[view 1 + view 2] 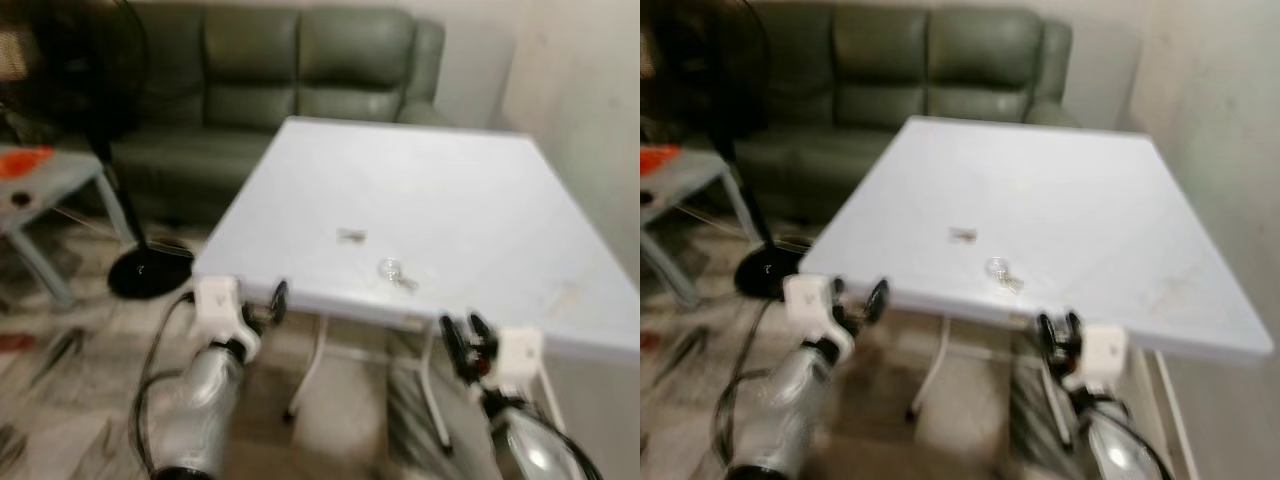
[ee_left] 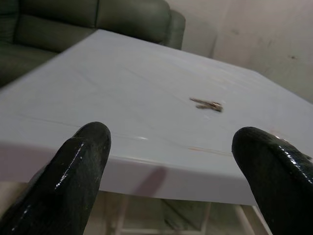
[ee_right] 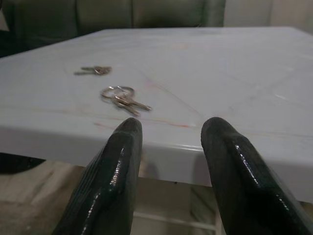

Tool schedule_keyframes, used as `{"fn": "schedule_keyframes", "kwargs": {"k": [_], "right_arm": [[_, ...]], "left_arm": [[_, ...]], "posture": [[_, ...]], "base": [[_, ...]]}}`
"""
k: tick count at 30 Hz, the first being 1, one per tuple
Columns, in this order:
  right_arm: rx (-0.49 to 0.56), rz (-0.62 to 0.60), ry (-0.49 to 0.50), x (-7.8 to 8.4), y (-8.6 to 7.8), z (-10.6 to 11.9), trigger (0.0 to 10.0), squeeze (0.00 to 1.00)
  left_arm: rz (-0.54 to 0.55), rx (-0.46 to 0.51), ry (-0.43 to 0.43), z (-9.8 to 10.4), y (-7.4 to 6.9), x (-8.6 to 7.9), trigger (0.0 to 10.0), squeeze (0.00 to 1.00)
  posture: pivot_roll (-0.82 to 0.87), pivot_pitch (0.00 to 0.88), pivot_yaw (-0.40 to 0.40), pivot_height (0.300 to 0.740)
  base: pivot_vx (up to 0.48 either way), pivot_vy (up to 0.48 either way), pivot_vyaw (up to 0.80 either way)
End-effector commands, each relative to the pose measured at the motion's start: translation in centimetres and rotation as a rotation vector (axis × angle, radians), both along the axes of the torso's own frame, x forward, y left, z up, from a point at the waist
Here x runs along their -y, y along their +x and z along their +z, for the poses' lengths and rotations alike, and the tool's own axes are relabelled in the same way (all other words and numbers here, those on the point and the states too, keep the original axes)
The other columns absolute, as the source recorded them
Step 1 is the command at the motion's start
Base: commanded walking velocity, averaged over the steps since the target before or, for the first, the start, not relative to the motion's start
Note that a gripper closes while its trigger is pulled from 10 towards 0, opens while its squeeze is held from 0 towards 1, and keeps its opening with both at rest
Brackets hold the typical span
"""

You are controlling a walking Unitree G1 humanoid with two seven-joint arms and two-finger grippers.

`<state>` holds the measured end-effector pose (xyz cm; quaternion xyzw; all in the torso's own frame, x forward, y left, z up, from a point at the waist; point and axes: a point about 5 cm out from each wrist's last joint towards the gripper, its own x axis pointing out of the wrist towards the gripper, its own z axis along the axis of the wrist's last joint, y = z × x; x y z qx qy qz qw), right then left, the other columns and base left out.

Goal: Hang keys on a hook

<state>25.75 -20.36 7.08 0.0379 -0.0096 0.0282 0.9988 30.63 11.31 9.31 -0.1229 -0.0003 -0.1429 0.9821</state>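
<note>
A key ring with keys [image 1: 393, 271] lies near the front edge of the white table [image 1: 480, 190]. A second small bunch of keys [image 1: 351, 236] rests a little farther in and to the left. My right gripper [image 1: 465, 332] is held just above and in front of the table edge, to the right of the ring. It is open with nothing between its fingers, and the ring of keys [image 3: 122, 98] lies ahead of it. My left gripper [image 1: 268, 305] is open wide at the table's front left edge, with its fingers [image 2: 80, 161] above tabletop height.
A dark green sofa [image 1: 290, 70] stands behind the table. A black fan on a round base [image 1: 148, 270] and a grey side table [image 1: 50, 185] with an orange item are on the left. A pale wall [image 1: 590, 110] runs along the right. White table legs [image 1: 310, 370] stand below the edge.
</note>
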Motion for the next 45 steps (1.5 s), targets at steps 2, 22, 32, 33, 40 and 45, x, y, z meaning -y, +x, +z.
{"fn": "schedule_keyframes", "kwargs": {"k": [2,22,32,33,40,45], "right_arm": [[0.016,0.022,0.013,-0.72,0.30,0.38,10.0,0.00],[0.017,0.026,0.012,-0.73,0.21,0.38,10.0,0.00],[0.017,0.029,0.011,-0.77,0.16,0.35,10.0,0.00],[0.017,0.029,0.011,-0.78,0.16,0.35,10.0,0.00],[0.019,0.036,0.008,-0.87,0.21,0.38,10.0,0.00],[0.020,0.037,0.010,-0.86,0.19,0.37,10.0,0.00]], "left_arm": [[0.030,-0.001,0.016,0.12,0.17,-0.87,10.0,0.00],[0.032,0.005,0.007,0.25,0.08,-0.79,10.0,0.00],[0.017,0.010,0.007,0.23,-0.02,-0.62,10.0,0.00],[0.017,0.010,0.007,0.23,-0.02,-0.62,10.0,0.00],[0.028,-0.001,0.020,0.13,0.04,-0.58,10.0,0.00],[0.034,-0.003,0.017,0.11,0.06,-0.52,10.0,0.00]], "posture": [[-0.01,0.027,-0.034,0.740],[-0.01,0.027,-0.035,0.740],[-0.01,0.021,-0.035,0.740],[-0.01,0.021,-0.035,0.740],[0.00,0.015,-0.036,0.740],[0.00,0.015,-0.036,0.740]], "base": [[0.000,0.000,0.00],[0.036,0.000,0.00],[0.462,0.000,0.00],[0.480,0.000,0.00],[0.460,0.000,0.00],[0.000,0.000,0.00]]}}
